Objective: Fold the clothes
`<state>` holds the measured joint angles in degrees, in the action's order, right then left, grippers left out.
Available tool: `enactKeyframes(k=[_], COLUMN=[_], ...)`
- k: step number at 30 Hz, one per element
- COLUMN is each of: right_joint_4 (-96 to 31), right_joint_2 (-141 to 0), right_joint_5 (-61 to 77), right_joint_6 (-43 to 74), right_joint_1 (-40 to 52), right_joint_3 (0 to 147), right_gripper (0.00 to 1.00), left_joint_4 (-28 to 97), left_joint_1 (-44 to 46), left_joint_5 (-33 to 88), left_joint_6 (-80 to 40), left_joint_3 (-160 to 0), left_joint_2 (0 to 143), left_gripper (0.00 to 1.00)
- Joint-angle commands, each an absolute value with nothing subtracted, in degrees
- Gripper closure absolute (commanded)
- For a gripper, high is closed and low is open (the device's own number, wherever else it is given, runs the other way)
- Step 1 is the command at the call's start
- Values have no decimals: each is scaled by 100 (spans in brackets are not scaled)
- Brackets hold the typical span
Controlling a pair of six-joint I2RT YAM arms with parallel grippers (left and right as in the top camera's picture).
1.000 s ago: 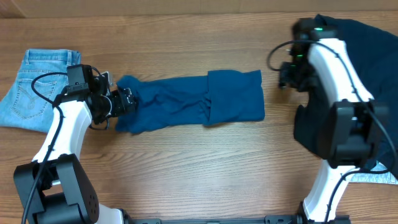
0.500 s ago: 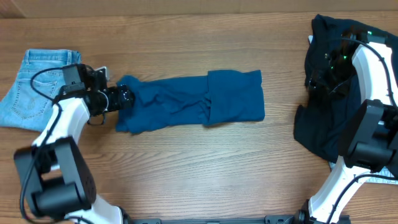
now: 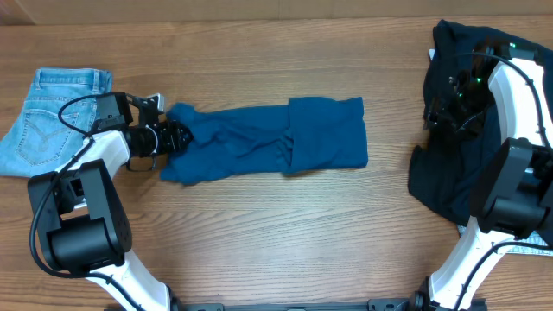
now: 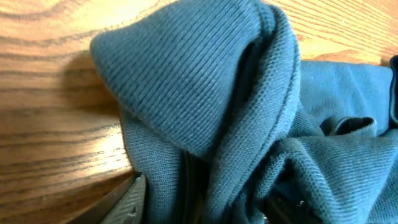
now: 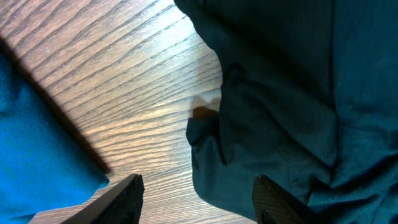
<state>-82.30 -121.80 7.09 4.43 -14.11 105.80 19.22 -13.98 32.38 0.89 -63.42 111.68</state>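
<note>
The blue knit garment (image 3: pixel 268 142) lies as a long, rumpled strip across the middle of the wooden surface (image 3: pixel 259 242), its right end folded over on itself. The left gripper (image 3: pixel 171 136) sits at the strip's left end, low against the surface. In the left wrist view a bunched ribbed edge of the cloth fills the space between the fingers (image 4: pixel 127 200). They stand wide apart on either side of it, so the jaws are spread around the fabric and not pinched onto it. Just beyond that arm, at the far left, lie folded light-blue jeans (image 3: pixel 47 125), apart from the blue garment.

The right gripper (image 5: pixel 199 202) is well away from the blue garment, at the left edge of a heap of dark navy clothing (image 3: pixel 436 186) on the right side of the surface. Its jaws are spread wide and hold nothing. Bare wood and the dark cloth's edge show between the fingers, and a corner of the blue garment shows at the far left of that view.
</note>
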Motion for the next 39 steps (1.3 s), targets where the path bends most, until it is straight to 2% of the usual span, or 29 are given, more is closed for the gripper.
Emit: enactKeyframes(k=[1,3,4,9,15,19,22,25,29,39], right_joint_4=[-8246,-8243,-8250,-8291,-8289,-8313,-8329,-8383,-8444,-8582], right_joint_2=[-12088,-12088,-12088,-12088,-12088,-12088,-12088,-12088,-12088,-12088], right_joint_5=[744,744,744,744,768,768,786,788,786,786], right_joint_6=[401,401,401,401,401,401,403,405,403,403], right_joint_1=[-1385,-1385,-1385,-1385,-1385,-1385,-1385,-1372,-1269,-731], right_joint_3=[10650,10650,10650,10650,10650,10650,10650,10650,10650,10650], right_gripper=[40,40,40,40,40,40,40,40,40,40], left_joint_4=[2012,2082,2139,2821,3546,3907,4198,4405,4569,4534], left_joint_1=[-1387,-1391,-1402,-1791,-2825,-3531,-3640,-3385,-2606,261], left_joint_5=[3301,3286,3284,3033,2355,2366,2451,2574,2421,740], left_joint_6=[-23,-23,-23,-156,-169,-169,-167,-167,-169,-541], left_joint_3=[-6329,-6331,-6333,-6565,-6989,-7509,-7843,-8051,-8195,-8193], left_joint_2=[11312,11312,11288,10694,9480,9277,9277,9277,9277,9349], left_gripper=[66,92,96,96,96,96,96,96,96,94])
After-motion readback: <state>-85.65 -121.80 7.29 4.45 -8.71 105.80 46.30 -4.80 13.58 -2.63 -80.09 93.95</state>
